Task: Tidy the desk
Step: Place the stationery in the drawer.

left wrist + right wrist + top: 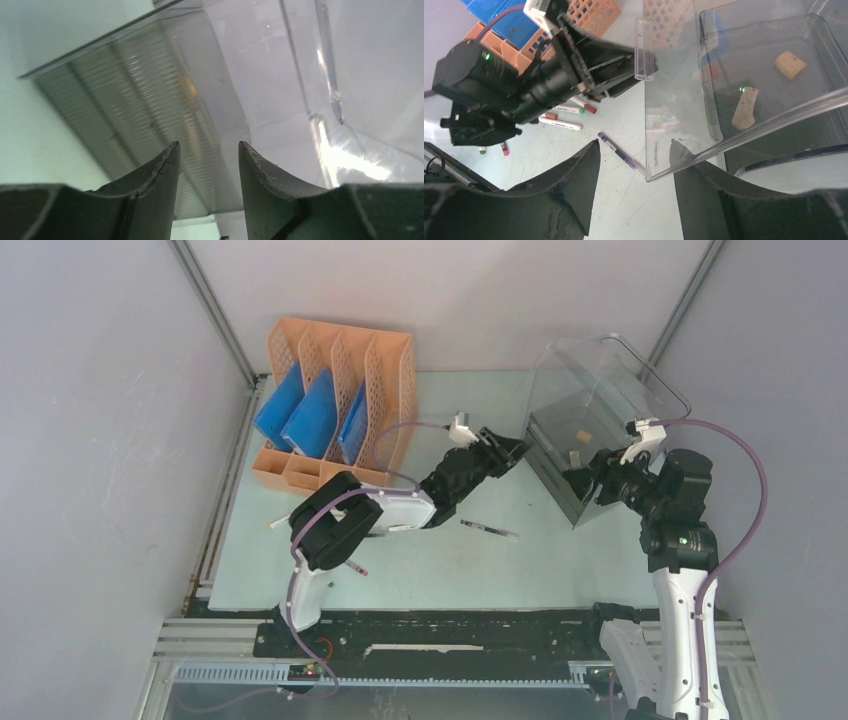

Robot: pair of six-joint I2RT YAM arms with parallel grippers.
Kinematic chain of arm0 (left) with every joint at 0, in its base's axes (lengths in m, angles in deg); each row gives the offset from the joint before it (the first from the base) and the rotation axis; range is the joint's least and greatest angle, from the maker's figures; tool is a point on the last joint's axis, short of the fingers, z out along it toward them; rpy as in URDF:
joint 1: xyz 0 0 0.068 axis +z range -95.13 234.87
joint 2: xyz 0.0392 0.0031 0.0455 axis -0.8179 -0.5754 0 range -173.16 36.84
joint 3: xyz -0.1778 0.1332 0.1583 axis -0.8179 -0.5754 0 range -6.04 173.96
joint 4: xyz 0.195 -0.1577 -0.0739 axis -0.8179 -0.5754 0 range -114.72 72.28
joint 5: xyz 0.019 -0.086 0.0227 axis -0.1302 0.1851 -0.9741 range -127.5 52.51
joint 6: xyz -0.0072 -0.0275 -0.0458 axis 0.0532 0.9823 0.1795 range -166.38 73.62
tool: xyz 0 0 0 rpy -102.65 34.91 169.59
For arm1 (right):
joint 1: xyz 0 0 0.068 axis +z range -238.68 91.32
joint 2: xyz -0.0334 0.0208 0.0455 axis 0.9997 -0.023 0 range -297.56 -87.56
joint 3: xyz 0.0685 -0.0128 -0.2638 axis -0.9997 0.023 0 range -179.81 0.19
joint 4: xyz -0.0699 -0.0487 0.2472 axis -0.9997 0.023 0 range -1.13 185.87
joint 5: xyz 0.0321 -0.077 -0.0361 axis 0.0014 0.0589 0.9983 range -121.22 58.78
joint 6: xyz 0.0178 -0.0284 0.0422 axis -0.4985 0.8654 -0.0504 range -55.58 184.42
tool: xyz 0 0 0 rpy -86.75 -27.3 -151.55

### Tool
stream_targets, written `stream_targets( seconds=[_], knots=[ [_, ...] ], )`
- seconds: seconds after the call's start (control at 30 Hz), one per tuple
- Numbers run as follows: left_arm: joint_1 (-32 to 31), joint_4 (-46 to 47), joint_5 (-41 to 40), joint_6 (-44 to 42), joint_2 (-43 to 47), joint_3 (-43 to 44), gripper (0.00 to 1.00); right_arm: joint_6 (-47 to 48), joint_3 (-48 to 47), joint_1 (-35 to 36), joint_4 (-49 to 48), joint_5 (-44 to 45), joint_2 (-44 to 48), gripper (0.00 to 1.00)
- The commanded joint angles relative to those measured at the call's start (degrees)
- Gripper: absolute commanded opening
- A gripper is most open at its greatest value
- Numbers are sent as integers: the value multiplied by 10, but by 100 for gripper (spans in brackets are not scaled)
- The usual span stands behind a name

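Worktop: pale mint green, lay under the clear plastic drawer box and stretched away to the left of it and toward the arm bases.

Drawer box stood at the right rear of the worktop. Two cork-coloured pieces lay inside it, seen through the clear wall.

Orange file rack stood well left of the box, against the back, with blue folders upright in its slots.

Purple pen lay flat on the worktop just left of the box's near corner. Several markers lay farther left of the box, beyond the pen, partly hidden by the left arm.

Left jaws: spread, nothing between them, pointed at the ribbed left face of the box and close to it. No contact visible.

Right arm reached in at the box's near-left corner. Right jaws: spread wide, the lower corner of the box's clear wall lying in the gap between them. Could not tell whether either tip touched the plastic; not pinched.
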Motion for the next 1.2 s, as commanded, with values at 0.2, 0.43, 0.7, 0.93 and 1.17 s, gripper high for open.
stream_targets(
  seconds=[0.2,0.43,0.7,0.93,1.17],
  knots=[
    [-5,136,-106,-209,185,-263,52,10,-16,8,-25,-13,6,63],
    [-21,92,-197,-355,336,-418,60,10,-16,7,-25,-16,3,63],
    [-22,29,-241,-430,482,-519,83,10,-16,7,-22,-21,0,63],
    [-19,-13,-345,-421,598,-598,100,25,-16,6,-20,-25,-1,63],
    [-4,-9,-230,-375,684,-662,100,34,-15,6,-17,-31,-3,63]
  ],
)
